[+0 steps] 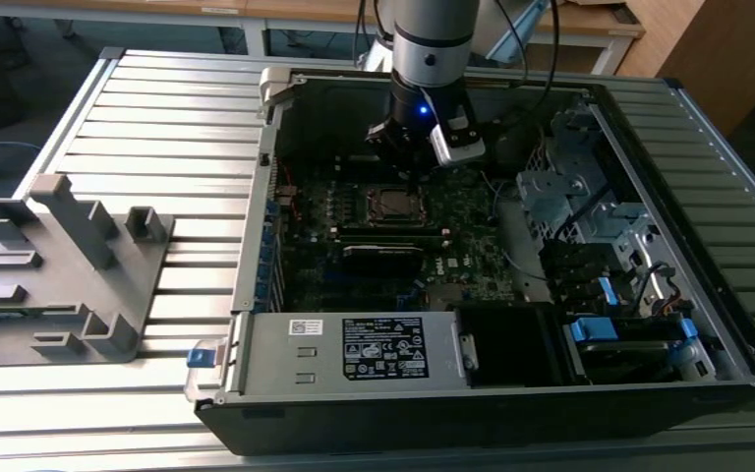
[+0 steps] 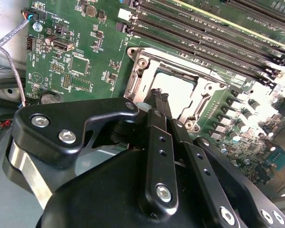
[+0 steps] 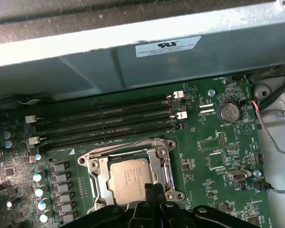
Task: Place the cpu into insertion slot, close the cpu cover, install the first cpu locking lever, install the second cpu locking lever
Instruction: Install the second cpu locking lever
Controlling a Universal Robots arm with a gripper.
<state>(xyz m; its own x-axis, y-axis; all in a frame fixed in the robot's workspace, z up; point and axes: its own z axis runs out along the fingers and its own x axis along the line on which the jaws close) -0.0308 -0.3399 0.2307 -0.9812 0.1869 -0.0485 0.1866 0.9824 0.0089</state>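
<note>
Exterior view: the arm reaches down into the open computer case (image 1: 509, 393) on the slatted table (image 1: 154, 108), its gripper (image 1: 411, 162) hanging just above the insertion slot (image 1: 391, 202) on the green motherboard (image 1: 470, 236). First wrist view: the cpu (image 3: 128, 178) lies flat inside the slot (image 3: 92, 183), silver top up, with the cpu cover (image 3: 164, 164) as a metal frame around it. The gripper (image 3: 154, 190) has its fingertips pressed together, pinching nothing, at the edge of the chip. In the second wrist view the gripper (image 2: 157, 97) tips meet over the slot's (image 2: 142, 61) rim. A grey plastic fixture (image 1: 56, 265) stands on the table at the exterior view's left, well apart from the case.
</note>
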